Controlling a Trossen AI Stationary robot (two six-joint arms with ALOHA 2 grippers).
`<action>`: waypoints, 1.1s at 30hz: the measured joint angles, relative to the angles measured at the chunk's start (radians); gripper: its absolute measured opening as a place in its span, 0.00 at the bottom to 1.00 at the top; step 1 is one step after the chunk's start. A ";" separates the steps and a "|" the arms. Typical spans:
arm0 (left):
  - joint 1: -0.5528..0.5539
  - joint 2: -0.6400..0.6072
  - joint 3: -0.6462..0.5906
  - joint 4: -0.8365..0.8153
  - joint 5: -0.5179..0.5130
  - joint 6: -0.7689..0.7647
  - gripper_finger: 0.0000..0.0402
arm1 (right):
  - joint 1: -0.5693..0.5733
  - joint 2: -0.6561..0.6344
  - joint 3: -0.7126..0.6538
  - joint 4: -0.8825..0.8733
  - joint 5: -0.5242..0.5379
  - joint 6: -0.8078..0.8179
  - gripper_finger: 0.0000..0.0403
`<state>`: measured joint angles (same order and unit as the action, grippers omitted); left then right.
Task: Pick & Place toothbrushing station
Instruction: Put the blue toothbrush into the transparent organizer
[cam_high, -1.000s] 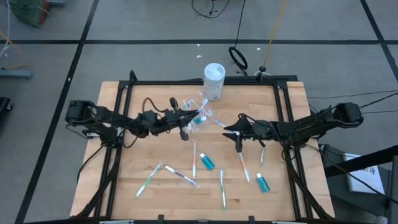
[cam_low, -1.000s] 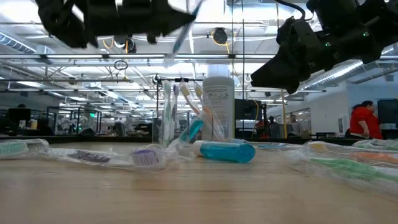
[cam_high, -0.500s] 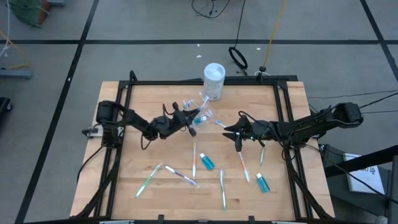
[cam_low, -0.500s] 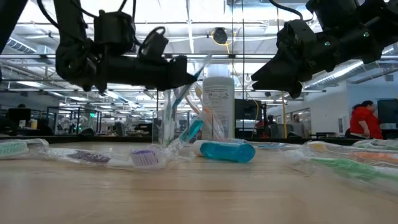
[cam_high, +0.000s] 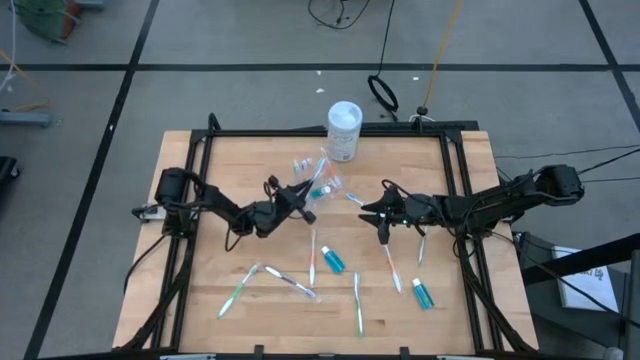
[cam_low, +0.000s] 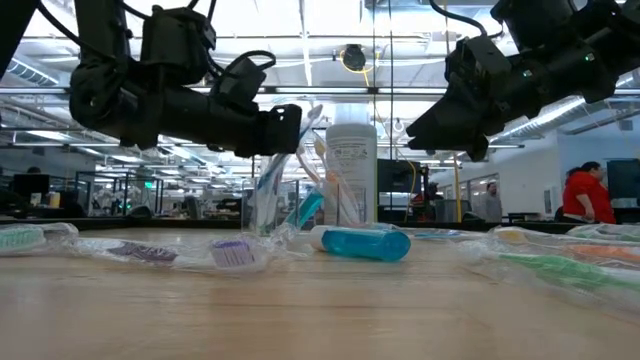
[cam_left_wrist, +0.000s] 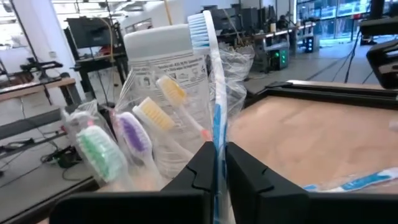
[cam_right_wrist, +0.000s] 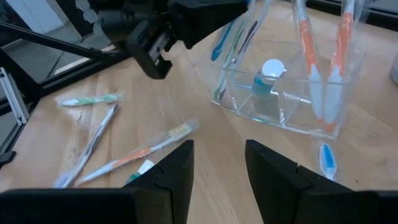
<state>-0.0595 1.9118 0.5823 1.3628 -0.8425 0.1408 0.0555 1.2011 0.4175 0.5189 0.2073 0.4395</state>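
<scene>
Lowered to the clear cup (cam_high: 322, 186), one blue toothbrush (cam_left_wrist: 214, 118) is pinched by the left gripper (cam_high: 305, 202), while the right gripper (cam_high: 381, 222) is held spread above the counter (cam_high: 220, 250).

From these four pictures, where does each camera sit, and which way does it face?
High: overhead, facing down; both arms, clear cup.
Low: table height, facing level; both arms above.
Left wrist: behind left tool, gripping a blue toothbrush beside cup.
Right wrist: behind open right tool, facing cup.
All share the cup.
</scene>
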 joint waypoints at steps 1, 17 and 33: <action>-0.009 0.000 0.000 -0.003 -0.015 -0.004 0.05 | 0.000 0.000 0.000 0.000 0.000 0.004 0.33; -0.055 0.000 0.000 -0.030 -0.382 0.030 0.11 | 0.000 0.000 0.000 0.000 0.000 0.020 0.33; -0.043 -0.016 0.000 -0.195 -0.362 -0.181 0.12 | 0.000 0.000 0.000 0.000 0.000 0.021 0.33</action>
<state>-0.1022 1.8957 0.5823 1.1682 -1.2049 -0.0404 0.0555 1.2011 0.4179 0.5186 0.2073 0.4603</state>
